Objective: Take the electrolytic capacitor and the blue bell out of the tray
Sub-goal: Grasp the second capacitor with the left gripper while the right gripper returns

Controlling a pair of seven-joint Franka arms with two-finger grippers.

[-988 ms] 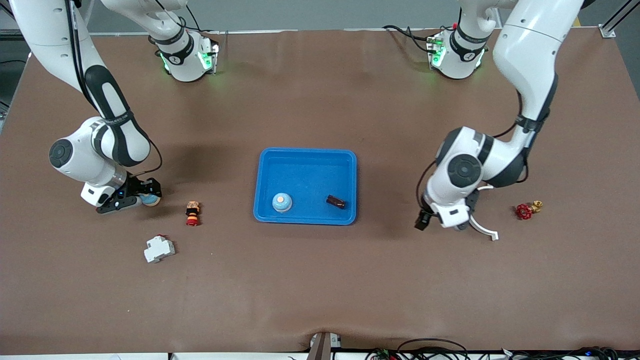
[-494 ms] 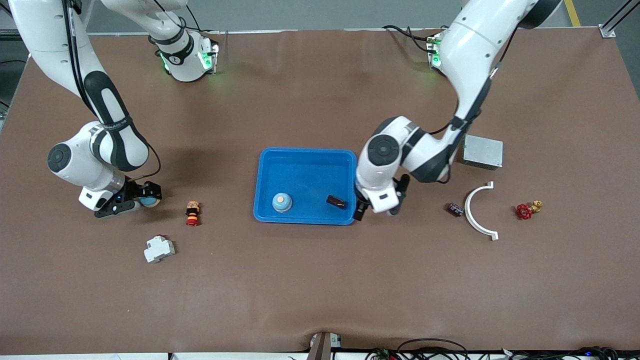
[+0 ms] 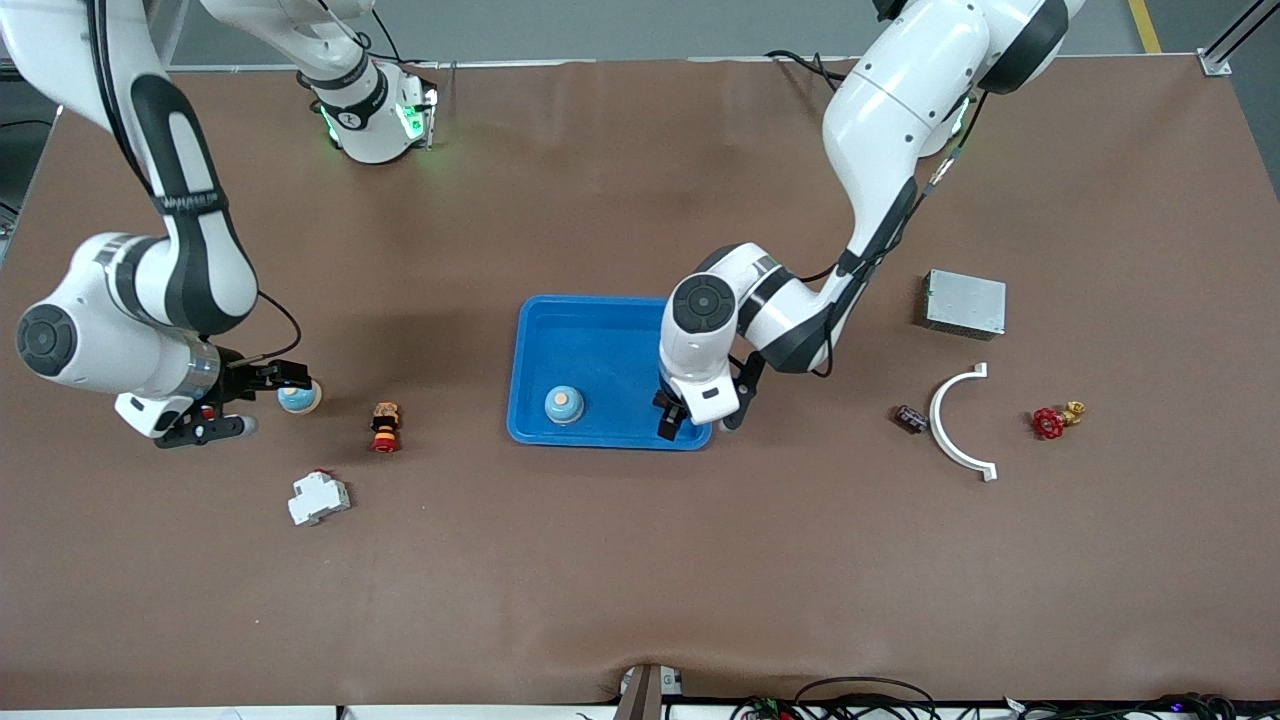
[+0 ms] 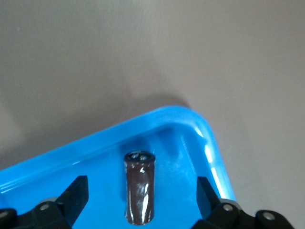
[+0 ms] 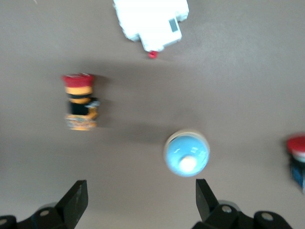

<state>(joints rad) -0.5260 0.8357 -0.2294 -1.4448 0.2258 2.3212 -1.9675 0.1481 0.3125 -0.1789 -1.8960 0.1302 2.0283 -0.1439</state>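
A: Your left pincer (image 3: 672, 415) is over the blue tray (image 3: 600, 325), at the corner nearest the front camera on the left arm's end. Fingers spread wide, gripping nothing.

B: And the capacitor (image 4: 139, 187)?

A: In the tray, lying on its side right between those open fingers (image 4: 74, 196) in the left wrist view. One bell (image 3: 564, 404) sits in the same tray, toward the right arm's end.

B: What about your right pincer (image 3: 225, 402)?

A: Down at the right arm's end of the tabletop (image 3: 640, 560), also wide, holding nothing. A second bell (image 3: 298, 398), pale blue, stands on the tabletop just beside it, clear of the fingers.

B: Anything near that bell?

A: A red-capped push button (image 3: 385, 426) close by, and a white breaker (image 3: 318, 497) nearer the front camera. At the left arm's end you have a small dark component (image 3: 909, 418) next to a white curved bracket (image 3: 955, 425), a red valve (image 3: 1054, 419), and a grey metal box (image 3: 964, 303).
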